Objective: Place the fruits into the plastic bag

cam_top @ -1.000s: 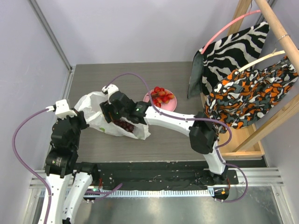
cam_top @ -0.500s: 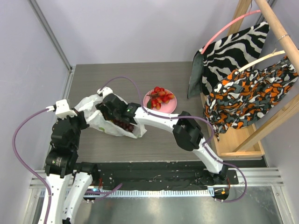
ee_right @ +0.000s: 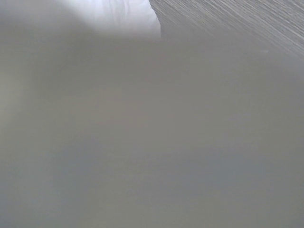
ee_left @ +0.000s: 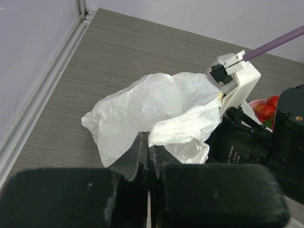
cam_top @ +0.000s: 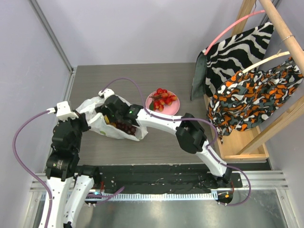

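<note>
Toward the left end of the grey wood-grain bench point(cam_top: 156, 76): a thin, crinkly, translucent white plastic bag point(cam_top: 95, 110), slumped in soft creases, mouth gaping toward its right side. Just inside that mouth, a dark purple, knobbly grape bunch point(cam_top: 126, 127), lying on the lower film of plastic.

Left claw point(ee_left: 148, 145) at the bag's near-left edge, black fingers pressed flat together and pinching a rumpled fold of the plastic. Right claw point(cam_top: 109, 115) pushed in through the bag's mouth, just beyond the grapes, fingertips buried under white film; it stands wide open; cannot tell whether anything sits in it. Nothing from the right wrist camera but a pale grey blur, with a sliver of bench grain and bright plastic at the top.

Right of the bag, near but apart: a round, smooth pink plate point(cam_top: 175, 108) heaped with small glossy red fruits point(cam_top: 163, 99). Farther right, a limp zebra-striped cloth point(cam_top: 235, 50) hanging from a pale wooden rack point(cam_top: 247, 142) at the bench's edge.

Bare bench behind the bag up to the back wall, and a bare strip in front of it.
</note>
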{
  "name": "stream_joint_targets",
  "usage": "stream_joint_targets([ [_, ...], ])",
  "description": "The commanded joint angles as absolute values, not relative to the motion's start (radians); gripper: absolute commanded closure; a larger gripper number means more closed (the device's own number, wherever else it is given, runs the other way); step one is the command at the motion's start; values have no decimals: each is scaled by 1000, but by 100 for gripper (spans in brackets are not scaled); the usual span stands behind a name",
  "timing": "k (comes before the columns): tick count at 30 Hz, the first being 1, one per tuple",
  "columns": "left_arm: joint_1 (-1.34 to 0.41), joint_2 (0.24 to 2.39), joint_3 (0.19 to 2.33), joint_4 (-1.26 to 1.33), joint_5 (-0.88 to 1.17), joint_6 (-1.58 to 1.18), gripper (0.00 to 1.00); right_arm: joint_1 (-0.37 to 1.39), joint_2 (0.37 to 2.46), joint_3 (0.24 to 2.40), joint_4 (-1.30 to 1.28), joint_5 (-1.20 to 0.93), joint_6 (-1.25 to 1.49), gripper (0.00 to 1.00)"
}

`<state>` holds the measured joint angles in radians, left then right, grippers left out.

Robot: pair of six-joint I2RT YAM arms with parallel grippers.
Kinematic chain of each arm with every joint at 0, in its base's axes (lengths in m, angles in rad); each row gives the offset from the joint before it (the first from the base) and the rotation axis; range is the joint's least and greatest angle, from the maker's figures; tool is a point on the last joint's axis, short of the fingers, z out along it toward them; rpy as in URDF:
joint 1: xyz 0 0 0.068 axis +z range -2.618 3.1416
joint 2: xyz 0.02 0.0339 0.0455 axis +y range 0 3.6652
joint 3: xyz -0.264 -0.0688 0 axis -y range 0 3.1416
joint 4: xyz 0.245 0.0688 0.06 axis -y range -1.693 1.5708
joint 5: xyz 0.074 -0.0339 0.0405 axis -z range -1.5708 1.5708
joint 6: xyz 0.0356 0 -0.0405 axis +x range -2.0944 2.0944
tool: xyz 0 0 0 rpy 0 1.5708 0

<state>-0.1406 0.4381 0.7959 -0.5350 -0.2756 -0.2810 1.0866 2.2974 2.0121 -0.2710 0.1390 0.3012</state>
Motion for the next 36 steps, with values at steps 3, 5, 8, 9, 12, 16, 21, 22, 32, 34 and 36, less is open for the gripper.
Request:
stream_joint_targets([
  [3,-135,428,792,-499,-264,-276,100,1088,2223,2011,-232,124,305,9],
  [5,-135,428,792,-499,-264,-276,100,1085,2201,1987,-219,121,308,9],
  [8,-135,428,792,-499,-264,-276,100,1081,2169,1944,-190,103,321,9],
  [9,-133,428,792,-500,-267,-276,100,1080,2157,1931,-175,94,324,9],
  [12,-135,428,795,-508,-299,-282,100,1074,2089,1852,-123,54,356,9],
  [16,-135,425,795,-512,-319,-285,100,1068,1981,1702,-19,-24,409,9],
  [21,-140,425,795,-517,-325,-287,100,1068,1893,1626,27,-31,431,9],
  [22,-141,425,795,-515,-327,-287,100,1068,1878,1587,40,-29,434,9],
  [32,-143,426,795,-517,-331,-288,100,1066,1729,1474,75,-167,354,9],
  [34,-143,426,795,-517,-337,-288,100,1066,1707,1444,104,-248,327,9],
  [36,-143,429,795,-518,-341,-290,100,1066,1675,1428,126,-314,302,10],
])
